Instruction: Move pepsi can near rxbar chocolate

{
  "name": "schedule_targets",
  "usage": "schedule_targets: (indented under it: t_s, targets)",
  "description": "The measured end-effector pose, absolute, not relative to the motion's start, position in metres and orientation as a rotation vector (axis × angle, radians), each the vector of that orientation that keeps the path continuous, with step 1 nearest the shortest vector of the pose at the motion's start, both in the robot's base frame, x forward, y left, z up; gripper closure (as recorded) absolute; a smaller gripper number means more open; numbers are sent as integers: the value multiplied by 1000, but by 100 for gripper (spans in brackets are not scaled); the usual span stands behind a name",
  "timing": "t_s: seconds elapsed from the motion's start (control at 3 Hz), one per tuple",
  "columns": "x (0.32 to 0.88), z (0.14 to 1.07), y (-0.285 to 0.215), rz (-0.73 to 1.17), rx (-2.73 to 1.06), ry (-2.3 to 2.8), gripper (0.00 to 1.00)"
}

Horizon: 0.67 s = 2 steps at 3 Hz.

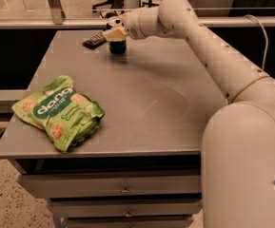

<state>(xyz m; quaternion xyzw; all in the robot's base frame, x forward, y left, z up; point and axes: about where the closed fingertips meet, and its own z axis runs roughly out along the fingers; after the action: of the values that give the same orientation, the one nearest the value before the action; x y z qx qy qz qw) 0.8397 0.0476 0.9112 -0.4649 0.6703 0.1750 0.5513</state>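
pepsi can [117, 47] stands at the far end of the surface [151, 94], just beside the rxbar chocolate [94, 40], with our gripper [114, 34] around its side and the jaws grasping it. we judge the placing step is in hand; next we need a gentle release and a straight lift.

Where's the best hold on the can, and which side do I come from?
Take the can by its curved wall near the top, coming in from the right side. It stands upright on the table, and the gripper holds it from its right side. The rxbar lies close beside it, so an approach from that side looks crowded.
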Motion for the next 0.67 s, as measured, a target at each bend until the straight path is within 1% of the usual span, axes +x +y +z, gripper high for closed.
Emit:
schedule_targets:
  t_s: [0.33,0.67]
  targets:
    - [874,915,50,374,-1047,1598,75]
    - [885,921,55,370,-1045,1596,53]
